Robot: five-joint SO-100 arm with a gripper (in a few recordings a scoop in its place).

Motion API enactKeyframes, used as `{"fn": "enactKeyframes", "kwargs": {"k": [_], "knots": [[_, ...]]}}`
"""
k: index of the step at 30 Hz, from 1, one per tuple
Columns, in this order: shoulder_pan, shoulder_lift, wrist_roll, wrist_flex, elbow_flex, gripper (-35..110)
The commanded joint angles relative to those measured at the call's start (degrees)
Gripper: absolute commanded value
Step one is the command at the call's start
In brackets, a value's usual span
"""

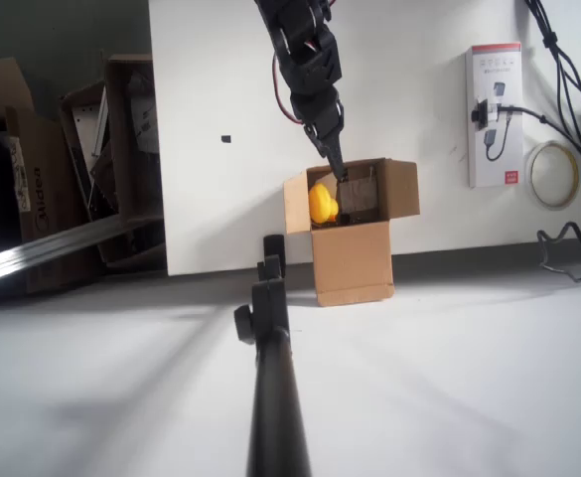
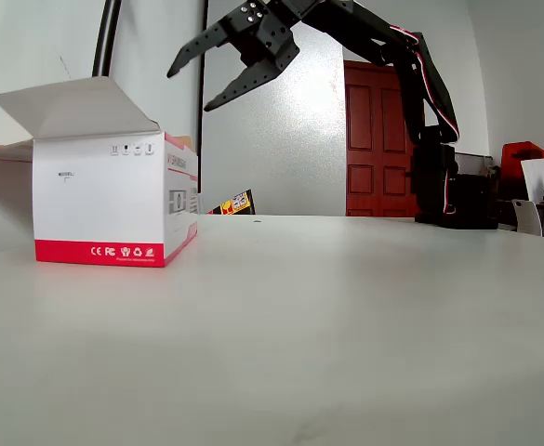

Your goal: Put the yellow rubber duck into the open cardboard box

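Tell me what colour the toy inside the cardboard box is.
Bright yellow; the duck shows best in the overhead view.

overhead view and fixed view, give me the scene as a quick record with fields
duck: yellow rubber duck sits inside the cardboard box, against its left wall in the overhead view
box: cardboard box open, flaps spread, near the white table's front edge
gripper: gripper over the box opening in the overhead view; in the fixed view its jaws stand apart, nothing between them
other items: white and red carton, tape roll
table: white table
task state: duck appears to be already in the box
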Motion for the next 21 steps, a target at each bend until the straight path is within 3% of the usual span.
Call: {"fn": "enactKeyframes", "kwargs": {"k": [1, 4, 8, 21], "knots": [[0.97, 4.04, 0.00, 1.85, -2.55, 17], [2.20, 6.94, 0.00, 4.83, -2.55, 5], [4.04, 12.04, 0.35, 9.14, -2.02, 0], [8.79, 26.63, 0.79, 23.20, -1.85, -1]]}}
